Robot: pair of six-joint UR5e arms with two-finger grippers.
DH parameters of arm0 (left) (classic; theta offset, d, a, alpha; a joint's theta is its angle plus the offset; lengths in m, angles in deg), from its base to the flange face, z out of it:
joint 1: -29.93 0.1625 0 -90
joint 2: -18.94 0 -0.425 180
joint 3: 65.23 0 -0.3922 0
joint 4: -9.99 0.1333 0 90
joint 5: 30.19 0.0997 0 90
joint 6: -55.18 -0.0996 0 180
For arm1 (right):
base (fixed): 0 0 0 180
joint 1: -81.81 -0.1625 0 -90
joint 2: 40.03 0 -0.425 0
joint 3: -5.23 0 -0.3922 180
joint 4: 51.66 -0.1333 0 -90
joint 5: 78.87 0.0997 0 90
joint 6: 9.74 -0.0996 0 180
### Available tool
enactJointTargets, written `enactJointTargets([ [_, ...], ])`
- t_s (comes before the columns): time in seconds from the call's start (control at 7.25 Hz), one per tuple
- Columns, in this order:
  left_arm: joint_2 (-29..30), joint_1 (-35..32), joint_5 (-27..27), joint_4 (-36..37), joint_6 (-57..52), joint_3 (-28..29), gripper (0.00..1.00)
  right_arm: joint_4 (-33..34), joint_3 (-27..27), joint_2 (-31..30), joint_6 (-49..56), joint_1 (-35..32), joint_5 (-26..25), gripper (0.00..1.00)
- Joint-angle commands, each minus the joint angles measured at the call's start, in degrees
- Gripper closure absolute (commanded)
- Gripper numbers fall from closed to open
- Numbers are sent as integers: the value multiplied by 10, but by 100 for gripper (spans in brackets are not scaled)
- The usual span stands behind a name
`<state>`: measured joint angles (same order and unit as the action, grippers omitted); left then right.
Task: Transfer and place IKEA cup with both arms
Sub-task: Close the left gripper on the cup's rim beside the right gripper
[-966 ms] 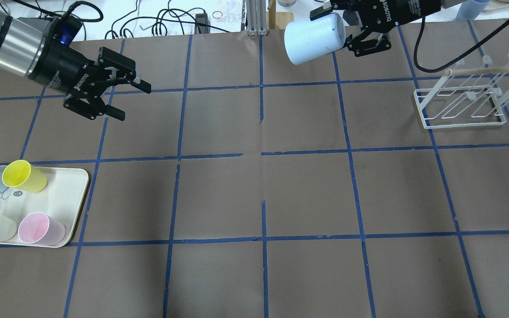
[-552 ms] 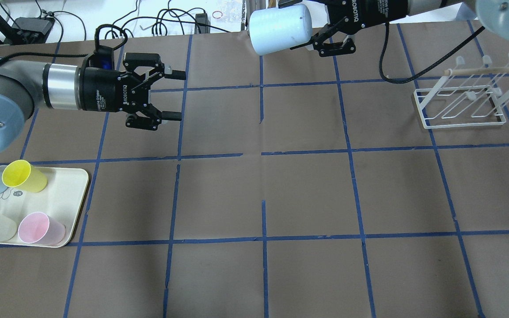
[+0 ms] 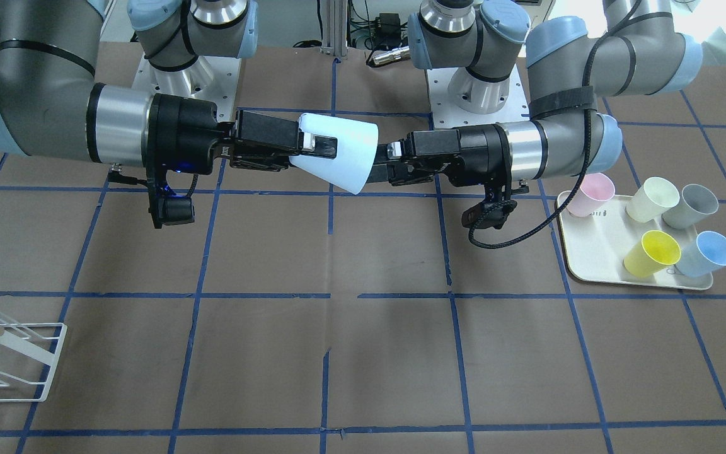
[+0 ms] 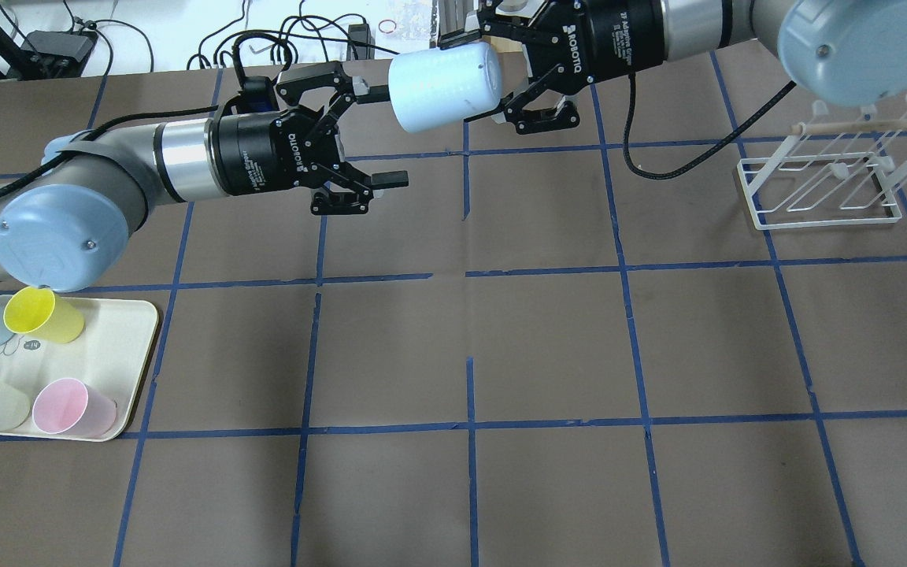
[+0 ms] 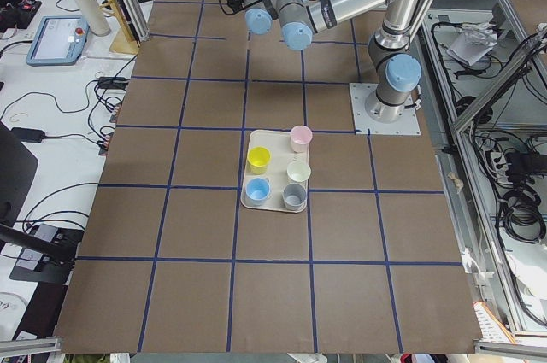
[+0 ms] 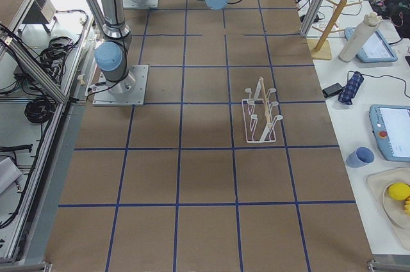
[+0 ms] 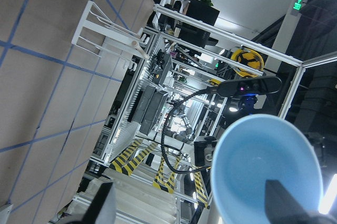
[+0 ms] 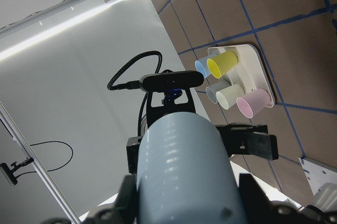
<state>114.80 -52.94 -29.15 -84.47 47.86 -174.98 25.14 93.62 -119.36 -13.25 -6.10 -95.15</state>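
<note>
Cup (image 4: 444,85) in right pincer (image 4: 469,77), left pincer (image 4: 386,138) beside (tray (image 4: 119,346), rack (image 4: 827,224) apart)

Right gripper (image 4: 469,77) gripping; left gripper (image 4: 392,138) jaws wide.

My table (image 4: 548,339) is covered in brown paper, marked into big squares with blue tape. On my left, close in, a cream tray (image 4: 119,346) lies flat on it. On my right, farther out, stands a white wire rack (image 4: 823,224). My left base plate (image 5: 408,124) and right base plate (image 6: 136,93) sit along the near edge.
</note>
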Motion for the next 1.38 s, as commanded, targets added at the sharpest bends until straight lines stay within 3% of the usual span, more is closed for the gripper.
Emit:
enactJointTargets([
  [0.0,10,-8,-10,6,-2,0,0,2,1,-1,0,-2,1,57],
  [0.14,10,-9,-9,7,-2,0,0,1,1,-1,1,-2,1,55],
  [0.55,10,-13,-11,7,-2,-1,29,1,1,-1,0,-2,-3,50],
  [0.69,10,-13,-28,6,-2,-2,42,0,1,0,0,-2,-6,49],
  [0.83,9,-13,-28,6,-4,-2,63,0,1,1,0,-2,-6,43],
  [0.97,4,-13,-28,6,-7,-1,90,2,1,0,3,-2,-9,39],
  [1.1,0,-13,-28,6,-7,-2,100,2,1,1,3,-2,-10,28],
  [1.24,-1,-13,-27,6,-6,-2,100,3,1,0,2,-2,-9,0],
])
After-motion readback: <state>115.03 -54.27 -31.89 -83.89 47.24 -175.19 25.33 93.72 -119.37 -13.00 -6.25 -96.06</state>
